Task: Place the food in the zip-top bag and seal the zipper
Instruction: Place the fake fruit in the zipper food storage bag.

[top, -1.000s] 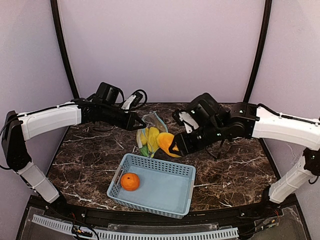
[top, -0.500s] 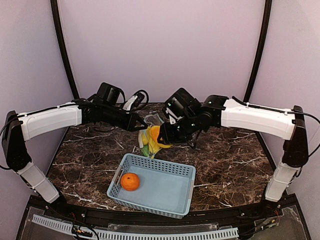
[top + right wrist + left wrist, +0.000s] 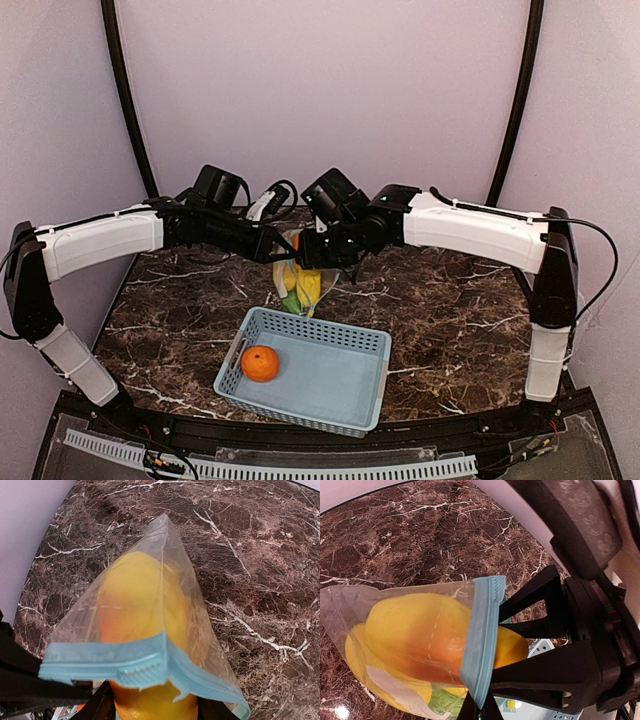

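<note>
right now we are in the loading step. between the fingers of our right hand [image 3: 322,256] sits a yellow fruit [image 3: 512,645], grasped by its rear end. its front end is already past the zipper [image 3: 482,630] and inside the zip-top bag [image 3: 350,605]. just across from that hand, our left hand [image 3: 479,711] is clenched on the end of the blue strip nearest its own wrist, holding the mouth open toward the right hand. deeper in the bag, beyond the held fruit, lie the other yellow fruits [image 3: 355,647] and the green pod [image 3: 442,700]. the bag hangs below both hands; we cannot tell whether its bottom touches the surface [image 3: 450,310]. well away from both hands, toward our bases, the orange [image 3: 260,363] lies alone in the basket [image 3: 340,385], not yet bagged.

we judge the task past halfway. the next move calls for pushing this fruit fully clear of the zipper, then letting go and backing the right hand out without dragging the lip along. after that comes the orange, and sealing comes last.
</note>
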`<state>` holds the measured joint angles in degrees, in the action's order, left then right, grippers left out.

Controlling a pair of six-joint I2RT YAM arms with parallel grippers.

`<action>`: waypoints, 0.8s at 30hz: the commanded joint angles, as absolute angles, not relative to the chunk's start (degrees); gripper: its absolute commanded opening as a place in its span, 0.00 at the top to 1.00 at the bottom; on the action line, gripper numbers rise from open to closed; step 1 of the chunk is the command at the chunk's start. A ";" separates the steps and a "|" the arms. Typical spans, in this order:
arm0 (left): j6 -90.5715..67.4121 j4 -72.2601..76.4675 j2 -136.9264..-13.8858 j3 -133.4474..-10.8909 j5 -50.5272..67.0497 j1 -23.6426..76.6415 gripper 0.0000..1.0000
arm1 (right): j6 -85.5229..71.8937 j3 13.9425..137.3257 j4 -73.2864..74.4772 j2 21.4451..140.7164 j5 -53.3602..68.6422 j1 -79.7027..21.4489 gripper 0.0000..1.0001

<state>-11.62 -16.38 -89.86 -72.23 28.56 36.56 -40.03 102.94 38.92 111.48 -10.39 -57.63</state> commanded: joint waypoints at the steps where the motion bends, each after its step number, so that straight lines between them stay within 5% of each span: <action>1: -11.71 -15.69 -87.63 -71.71 30.34 36.97 0.99 | -41.61 105.81 36.19 114.53 -14.11 -57.37 0.64; 5: -11.74 -15.76 -87.61 -71.78 30.53 36.94 0.99 | -41.24 104.18 32.60 115.13 -14.31 -57.36 0.62; 15: -11.53 -17.49 -88.08 -72.42 28.08 36.91 0.99 | -37.27 96.71 25.31 110.79 -10.04 -57.39 0.33; 24: -11.62 -17.52 -87.69 -72.42 27.73 36.89 0.99 | -33.19 85.76 20.83 101.51 -8.21 -58.33 0.33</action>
